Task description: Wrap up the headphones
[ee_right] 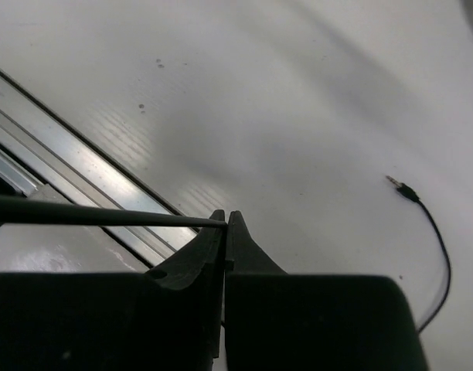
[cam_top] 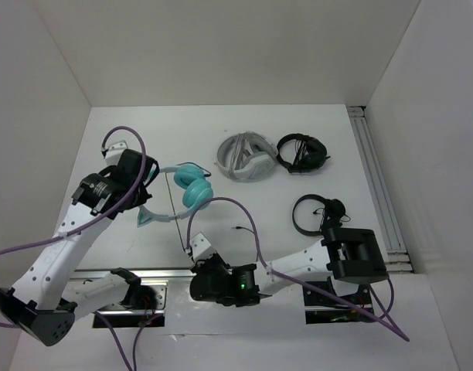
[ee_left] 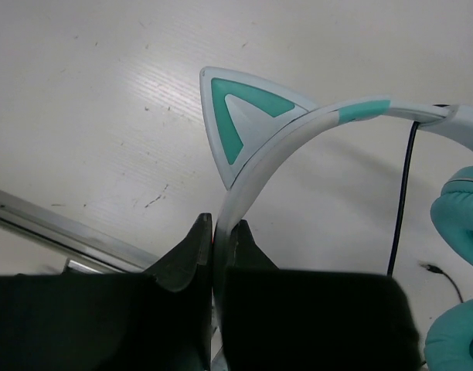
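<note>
The teal headphones (cam_top: 192, 185) lie left of the middle of the table, one cat ear (cam_top: 148, 219) toward the front. My left gripper (cam_top: 141, 192) is shut on their pale headband (ee_left: 298, 127), just below a cat ear (ee_left: 240, 116) in the left wrist view; teal ear cushions (ee_left: 462, 209) show at the right edge. The thin black cable (cam_top: 175, 212) runs from the headphones down to my right gripper (cam_top: 196, 246). In the right wrist view that gripper (ee_right: 226, 218) is shut on the cable (ee_right: 105, 215), which stretches taut to the left. The cable's plug (ee_right: 403, 188) lies loose on the table.
Grey-white headphones (cam_top: 244, 158) and black headphones (cam_top: 302, 151) lie at the back middle. Another black headset (cam_top: 318, 210) lies by the right arm. A metal rail (ee_right: 82, 178) runs along the near table edge, another rail (cam_top: 376, 185) along the right side.
</note>
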Controlling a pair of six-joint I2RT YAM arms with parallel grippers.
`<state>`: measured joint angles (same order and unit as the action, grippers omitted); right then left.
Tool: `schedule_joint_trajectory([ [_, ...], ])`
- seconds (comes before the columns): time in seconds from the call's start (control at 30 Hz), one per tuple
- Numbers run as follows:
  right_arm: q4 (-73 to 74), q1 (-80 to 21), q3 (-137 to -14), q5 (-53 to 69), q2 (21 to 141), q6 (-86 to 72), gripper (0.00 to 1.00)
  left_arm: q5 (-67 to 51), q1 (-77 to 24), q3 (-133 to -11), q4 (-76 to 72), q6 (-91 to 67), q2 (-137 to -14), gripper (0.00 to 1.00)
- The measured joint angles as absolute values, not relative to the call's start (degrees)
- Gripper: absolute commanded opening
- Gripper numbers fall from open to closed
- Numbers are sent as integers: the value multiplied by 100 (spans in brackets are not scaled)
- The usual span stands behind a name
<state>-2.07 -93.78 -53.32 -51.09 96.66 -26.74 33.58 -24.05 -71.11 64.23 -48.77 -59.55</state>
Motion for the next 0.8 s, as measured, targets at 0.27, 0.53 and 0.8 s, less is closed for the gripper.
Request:
schedule_joint_trajectory([
  [0.27, 1341, -9677, -5846, -5841, 9483, -2720, 5, 3371, -2974, -7428, 6943, -4536, -6692, 0],
  [0.53, 2552, -9668, -6119, -6344, 9362, -2589, 0, 3656, -3437, -7520, 7150, -4523, -6984, 0],
  [0.8, 3063, -9343, -6119, -6322, 9485, -3037, 0, 3922, -3063, -7570, 6882, -4541, -6657, 0],
])
